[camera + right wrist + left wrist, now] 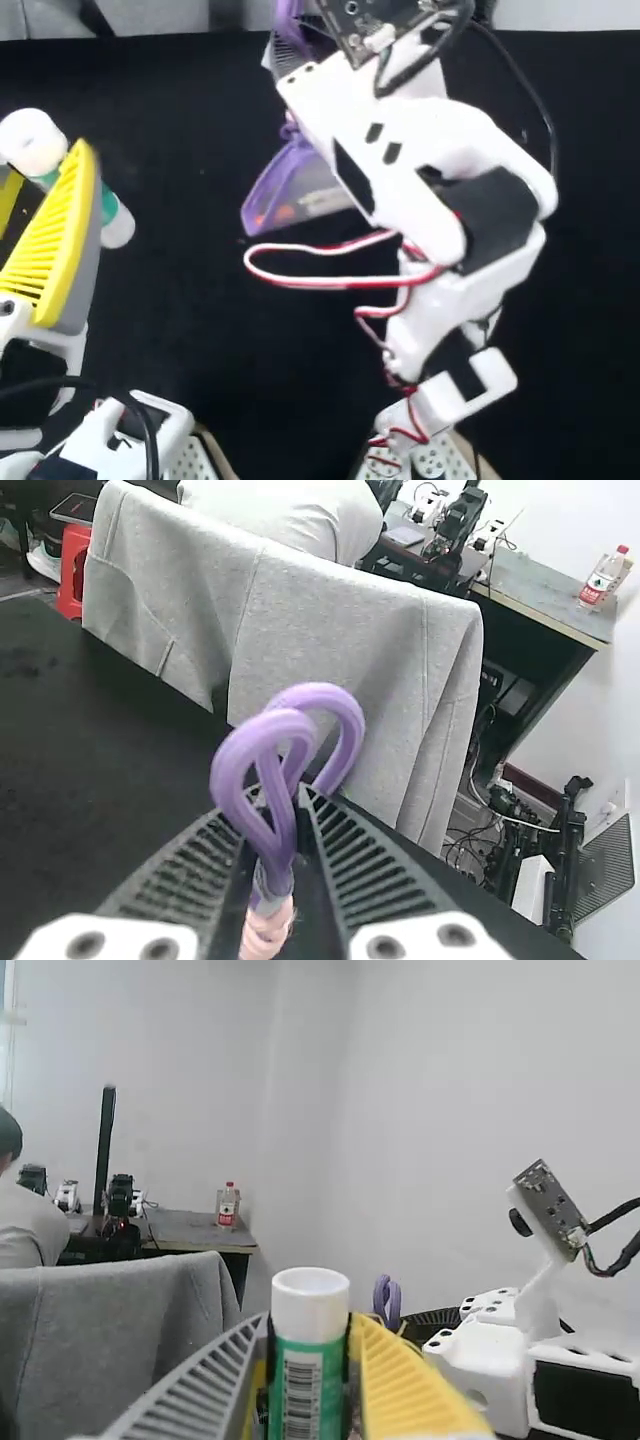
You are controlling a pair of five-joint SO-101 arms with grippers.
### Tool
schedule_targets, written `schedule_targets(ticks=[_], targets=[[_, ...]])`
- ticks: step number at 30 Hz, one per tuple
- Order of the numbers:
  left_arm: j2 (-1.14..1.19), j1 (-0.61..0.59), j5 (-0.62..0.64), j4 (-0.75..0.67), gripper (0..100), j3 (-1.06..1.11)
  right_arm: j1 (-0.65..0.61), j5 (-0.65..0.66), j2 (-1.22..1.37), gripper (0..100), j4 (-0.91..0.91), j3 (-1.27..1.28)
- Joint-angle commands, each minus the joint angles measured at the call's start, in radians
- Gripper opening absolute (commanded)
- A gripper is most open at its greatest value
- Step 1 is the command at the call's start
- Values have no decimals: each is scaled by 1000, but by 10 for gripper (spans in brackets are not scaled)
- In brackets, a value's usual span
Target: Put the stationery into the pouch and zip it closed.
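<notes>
Loading seems the step in hand. High view: left gripper [80,190] clamped on a glue stick [32,140], cap jutting past the jaws; the purple pouch [290,195] hangs well apart from them. Left wrist view: the glue stick [310,1305] stands upright between them. Right wrist view adds what the high one hides: right gripper [280,820] pinching the pouch's loop [300,720]. Next, the glue stick needs lining up with the pouch mouth.

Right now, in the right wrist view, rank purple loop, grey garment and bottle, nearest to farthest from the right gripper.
1. purple loop, clamped in the right gripper.
2. grey garment, draped just beyond the black table.
3. bottle, on the far desk.
</notes>
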Motion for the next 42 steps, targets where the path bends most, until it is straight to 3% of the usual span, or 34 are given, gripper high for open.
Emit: schedule_targets(ticks=[1,4,7,13,16,22,27,33,42], targets=[[-6,-13,161,18,30,203,-8,3,-41,11,3,-42],[-25,-24,176,-21,30,341,8,2,-25,11,6,-42],[-106,-108,187,-115,30,490,44,-5,-19,11,8,-42],[-485,-148,222,-308,30,835,89,-61,-25,11,38,-45],[-666,-150,226,-529,30,1150,89,-64,-19,11,41,-42],[-971,-148,229,-1106,29,1814,91,-61,-24,11,64,-45],[-1102,-148,224,-1468,29,2178,92,-61,-24,11,80,-48],[-1114,-136,229,-1665,33,2445,92,-61,-19,11,86,-42],[-1114,39,222,-1875,34,2727,149,-68,-19,11,86,-44]])
